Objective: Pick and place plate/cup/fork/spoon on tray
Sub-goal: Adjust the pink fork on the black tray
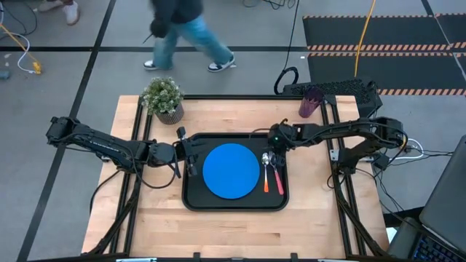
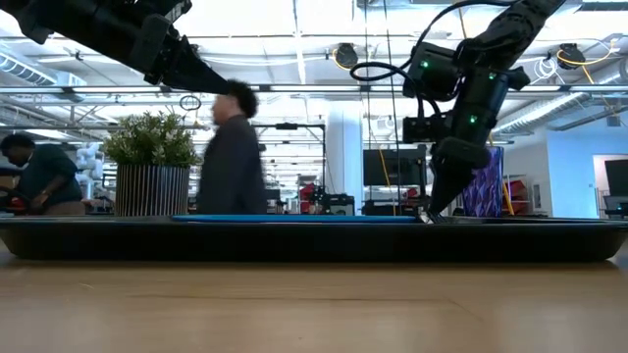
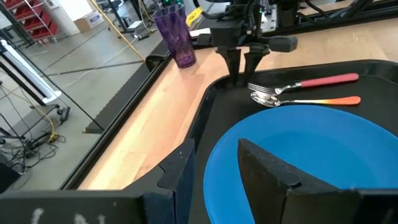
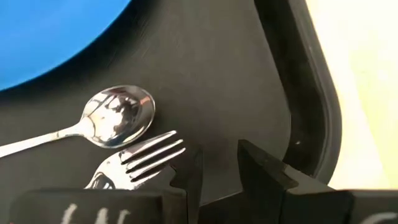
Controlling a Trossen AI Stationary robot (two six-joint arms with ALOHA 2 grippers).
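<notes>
The plate (image 1: 231, 170) lies in the middle of the tray (image 1: 234, 201) on the tabletop (image 1: 233, 225). The spoon (image 1: 266, 172) and fork (image 1: 274, 173) lie side by side on the tray, right of the plate. The cup (image 1: 310, 102) stands far right, off the tray. The right hand (image 1: 274, 146) hangs over the tray's far right corner, fingers slightly parted, grasping nothing. The left hand (image 1: 191, 153) sits released at the tray's left rim.
</notes>
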